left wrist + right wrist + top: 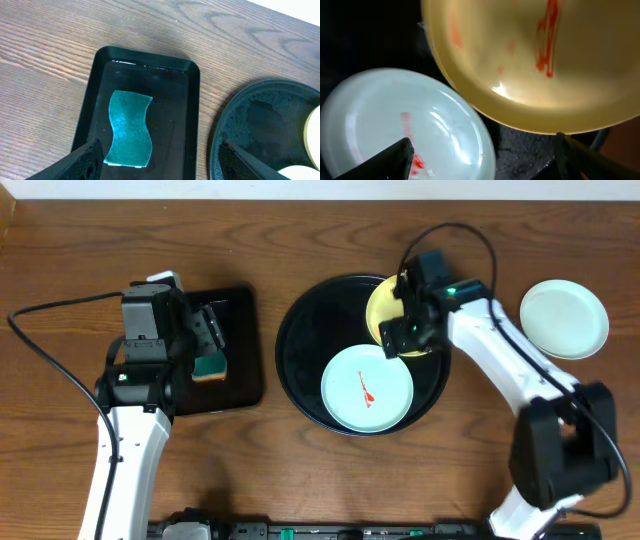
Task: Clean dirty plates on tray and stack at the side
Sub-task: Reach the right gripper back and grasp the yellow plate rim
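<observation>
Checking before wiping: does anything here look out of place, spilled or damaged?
The yellow plate and the blue plate in the round tray are smeared red. Beyond that, nothing looks spilled or broken.

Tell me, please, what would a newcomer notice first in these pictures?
The round black tray in the middle, holding a blue plate and a yellow plate, both with red smears. The right gripper hovers open over the yellow one, and a clean-looking plate lies on the table at the right. At the left, a green sponge lies in a small tray below the open left gripper.
</observation>
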You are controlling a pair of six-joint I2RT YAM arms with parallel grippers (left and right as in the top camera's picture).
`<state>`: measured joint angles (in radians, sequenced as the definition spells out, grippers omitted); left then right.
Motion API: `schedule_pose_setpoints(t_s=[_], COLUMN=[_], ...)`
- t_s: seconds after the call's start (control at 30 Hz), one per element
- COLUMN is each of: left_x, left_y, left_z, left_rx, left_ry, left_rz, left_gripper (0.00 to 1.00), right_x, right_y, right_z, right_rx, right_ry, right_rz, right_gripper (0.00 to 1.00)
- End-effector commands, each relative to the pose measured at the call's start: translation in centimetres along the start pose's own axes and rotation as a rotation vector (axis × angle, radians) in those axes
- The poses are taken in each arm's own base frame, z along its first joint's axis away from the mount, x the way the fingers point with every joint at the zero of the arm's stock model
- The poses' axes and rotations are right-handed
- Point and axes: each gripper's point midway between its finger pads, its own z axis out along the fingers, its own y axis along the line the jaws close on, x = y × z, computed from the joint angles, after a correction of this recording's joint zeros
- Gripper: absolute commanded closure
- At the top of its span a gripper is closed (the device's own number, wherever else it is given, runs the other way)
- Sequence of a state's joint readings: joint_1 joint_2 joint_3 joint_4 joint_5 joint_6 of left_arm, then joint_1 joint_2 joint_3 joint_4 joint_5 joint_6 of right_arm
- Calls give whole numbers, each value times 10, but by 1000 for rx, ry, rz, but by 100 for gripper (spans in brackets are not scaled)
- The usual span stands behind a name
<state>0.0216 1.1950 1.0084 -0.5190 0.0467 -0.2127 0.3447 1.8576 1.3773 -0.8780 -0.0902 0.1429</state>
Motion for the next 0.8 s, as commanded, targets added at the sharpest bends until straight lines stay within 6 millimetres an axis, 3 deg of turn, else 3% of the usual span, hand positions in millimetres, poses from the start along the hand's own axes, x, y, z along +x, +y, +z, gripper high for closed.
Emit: schedule_pose_setpoints(t_s=[0.0,0.37,0.6,0.77], left_x=[0,0,0,0], left_y=[0,0,0,0], left_z=[0,0,0,0], left_rx=[-2,-2,-2,-2], left_ry=[3,3,3,3], left_rz=[-1,-1,-1,-1], left_gripper=[26,26,26,26], right_x=[14,37,54,59], right_y=[-8,10,15,15], right_z=[18,33,43,58], right_rx=[47,-32,-41,-54], right_ry=[77,183,217,197], right_rz=[23,19,-13,-17], right_gripper=[17,42,42,59])
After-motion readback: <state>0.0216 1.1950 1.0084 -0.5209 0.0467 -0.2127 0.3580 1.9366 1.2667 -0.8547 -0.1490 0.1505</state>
